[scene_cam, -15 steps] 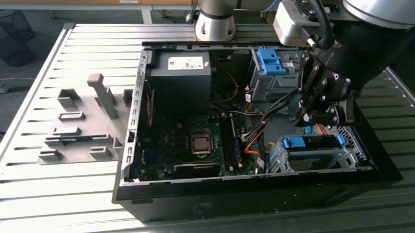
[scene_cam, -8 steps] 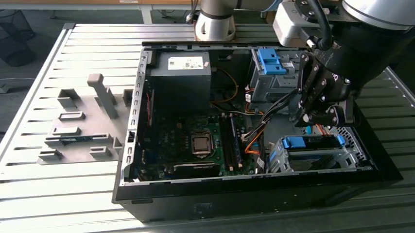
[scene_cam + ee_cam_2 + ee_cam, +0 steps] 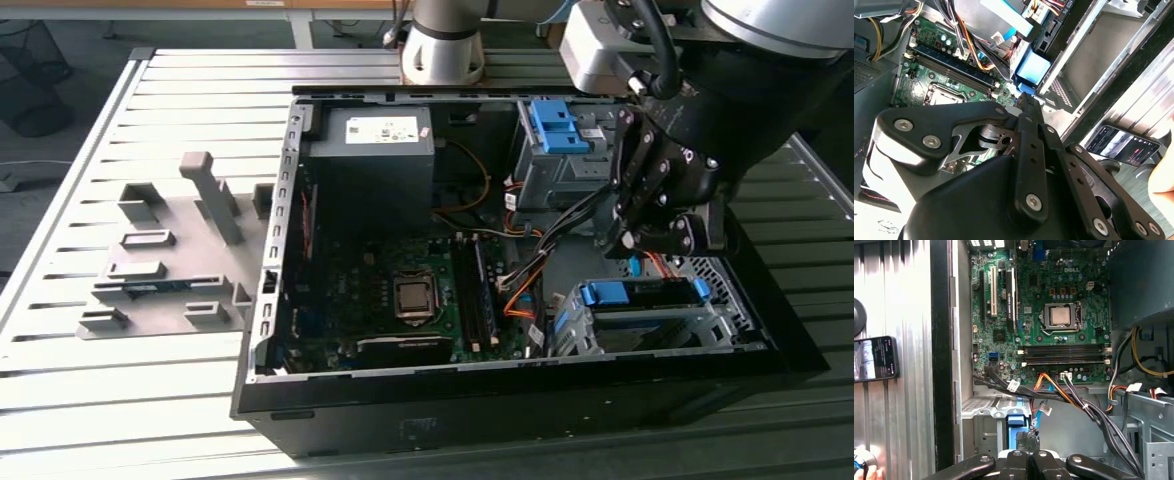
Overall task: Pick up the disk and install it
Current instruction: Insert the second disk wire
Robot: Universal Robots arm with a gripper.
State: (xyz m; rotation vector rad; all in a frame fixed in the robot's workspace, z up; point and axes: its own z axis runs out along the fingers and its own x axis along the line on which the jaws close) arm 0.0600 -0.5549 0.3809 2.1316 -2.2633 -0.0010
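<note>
- Disk [image 3: 638,293] in its blue frame is being shown in the exterior view lying flat in the metal drive cage [image 3: 574,325] at the near corner of the computer case [image 3: 534,400], on the exterior view's right.
- It is being hovered over by the gripper [image 3: 661,238], which is hanging just above and slightly beyond the frame; contact between them cannot be told.
- The gripper is shut; whether anything is being held cannot be told.
- In the first wrist view the blue frame [image 3: 1015,422] is being seen just past the gripper [image 3: 1026,440], under a bundle of cables [image 3: 1064,392], with the motherboard [image 3: 1054,315] beyond.
- In the second wrist view the blue frame [image 3: 1032,70] is being seen beyond the gripper [image 3: 1026,102], beside the cage's bare metal wall.
- A phone [image 3: 1124,145] lying on the table outside the case, and part of a person's hand [image 3: 1161,180] near it, are being caught in the second wrist view; the phone [image 3: 874,359] is also being caught in the first wrist view.
- A second blue clip [image 3: 554,125] in the far cage and the dark power supply [image 3: 371,160] are being shown in the exterior view.
- The case is being carried by a slatted metal table [image 3: 80,400]; a grey fixture [image 3: 167,260] is standing on it at the exterior view's left, and the arm's base [image 3: 447,45] at the far edge.
</note>
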